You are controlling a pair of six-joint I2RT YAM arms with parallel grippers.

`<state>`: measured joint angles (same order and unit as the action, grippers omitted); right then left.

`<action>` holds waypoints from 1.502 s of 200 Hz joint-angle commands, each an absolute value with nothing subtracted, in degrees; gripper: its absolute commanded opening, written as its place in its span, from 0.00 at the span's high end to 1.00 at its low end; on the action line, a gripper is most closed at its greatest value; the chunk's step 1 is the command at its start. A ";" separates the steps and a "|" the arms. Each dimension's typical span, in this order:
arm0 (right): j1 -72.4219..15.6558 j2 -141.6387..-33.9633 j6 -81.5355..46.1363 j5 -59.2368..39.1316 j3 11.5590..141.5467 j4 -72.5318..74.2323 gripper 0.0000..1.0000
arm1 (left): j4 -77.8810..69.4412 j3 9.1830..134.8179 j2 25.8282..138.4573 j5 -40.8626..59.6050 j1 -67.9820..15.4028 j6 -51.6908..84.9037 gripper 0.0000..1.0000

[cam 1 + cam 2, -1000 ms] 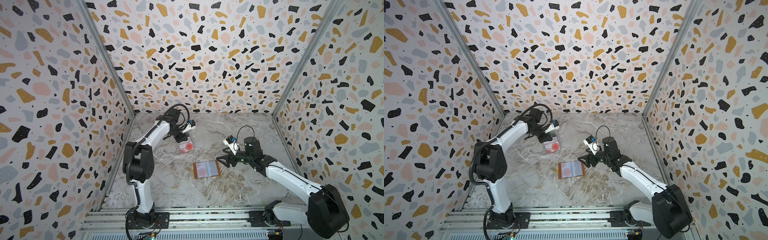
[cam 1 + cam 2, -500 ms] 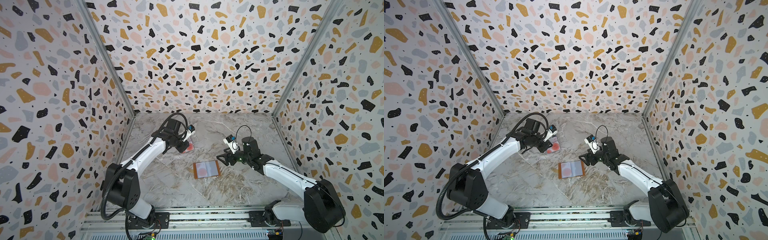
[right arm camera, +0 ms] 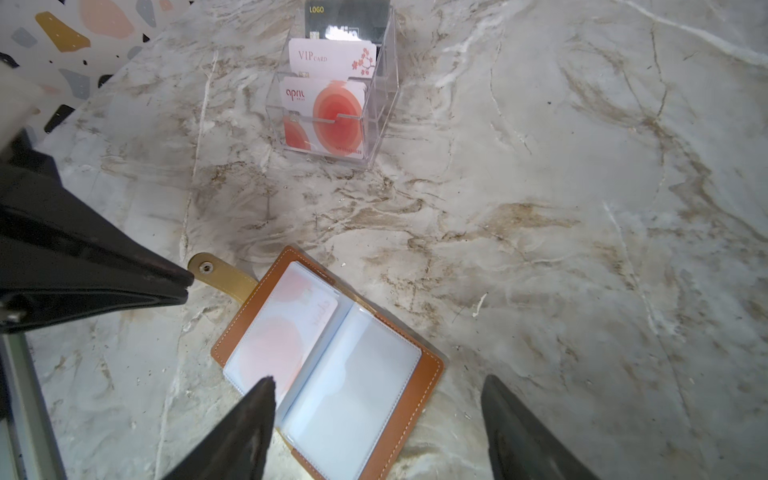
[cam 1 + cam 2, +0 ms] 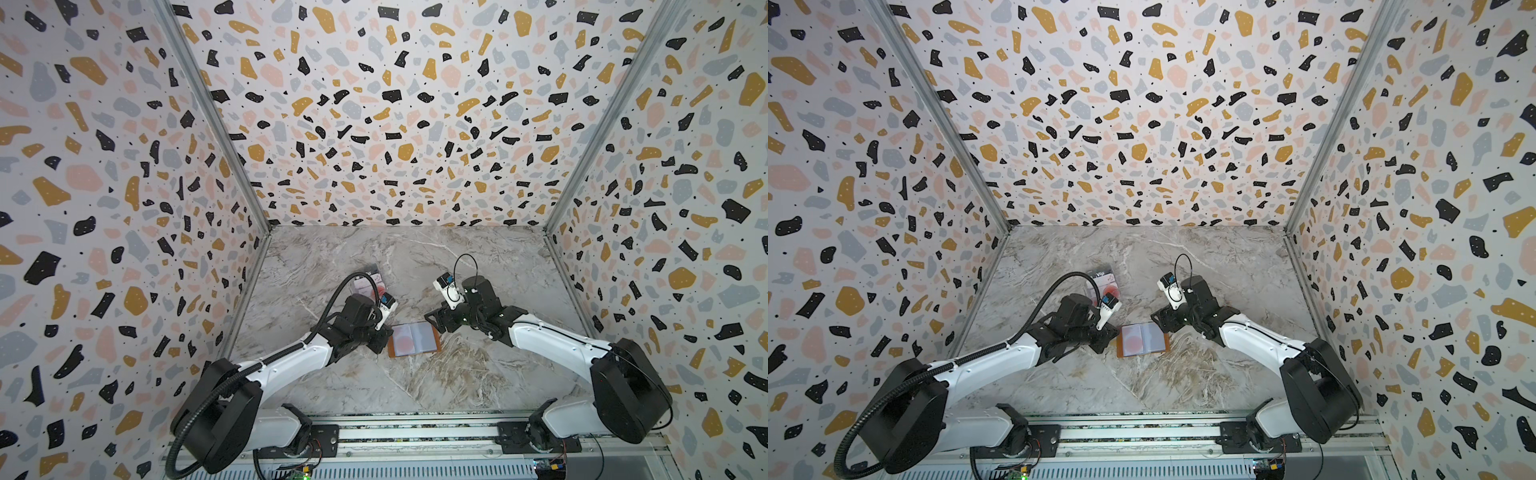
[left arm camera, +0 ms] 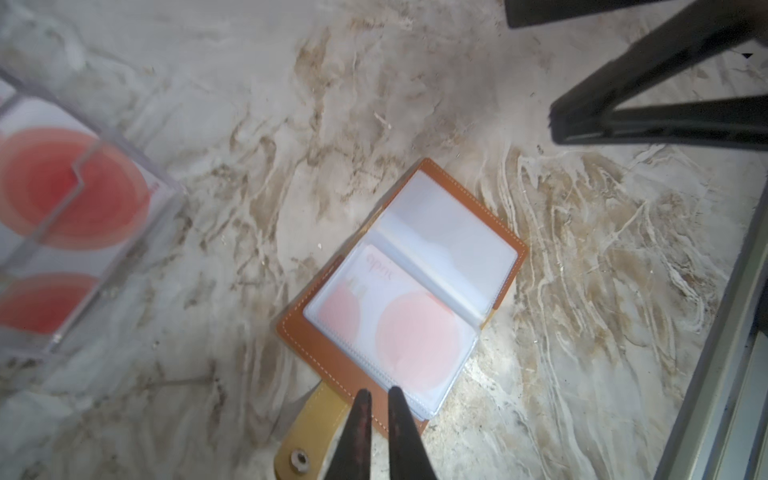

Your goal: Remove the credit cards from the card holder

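The marble worktop carries everything, and the card holder lies flat and open on it, midway between your two arms. I think it lies like this so that both tools can reach its sleeves from opposite edges. The clear case stands well apart from the card holder, beyond its strap side, with several cards upright in it; it looks like the place where taken-out cards go.

In the card holder, one credit card, white with pale red circles, sits inside the sleeve on the half next to the strap. The other half looks empty. Whether the sleeves below hold more, I cannot tell.

The right tool hangs just off the outer edge of the empty half with its jaws spread wide and grasps nothing. The left tool is at the strap edge of the card holder with its jaws almost together, only a thin slit between them, and nothing in it. Whether it touches the leather, I cannot tell.
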<state>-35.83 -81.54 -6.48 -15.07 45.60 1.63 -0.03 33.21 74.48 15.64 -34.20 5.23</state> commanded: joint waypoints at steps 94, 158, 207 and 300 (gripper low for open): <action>-45.52 -90.52 -9.05 -6.55 52.93 1.02 0.21 | -14.01 24.60 75.55 7.89 -34.45 15.79 0.93; -49.97 -95.86 -8.61 -4.21 56.78 -0.47 0.21 | -15.95 23.05 77.58 8.55 -34.45 16.69 0.94; -53.48 -99.71 -7.92 -0.91 59.44 -2.76 0.19 | -16.13 22.86 78.14 6.60 -34.45 17.50 0.95; -54.84 -101.48 -7.56 0.41 59.59 -4.95 0.27 | -15.49 22.59 80.15 5.61 -34.45 20.13 0.96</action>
<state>-54.61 -100.99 -8.01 -0.38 58.26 -3.05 -14.28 23.22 79.64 6.31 -34.22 19.27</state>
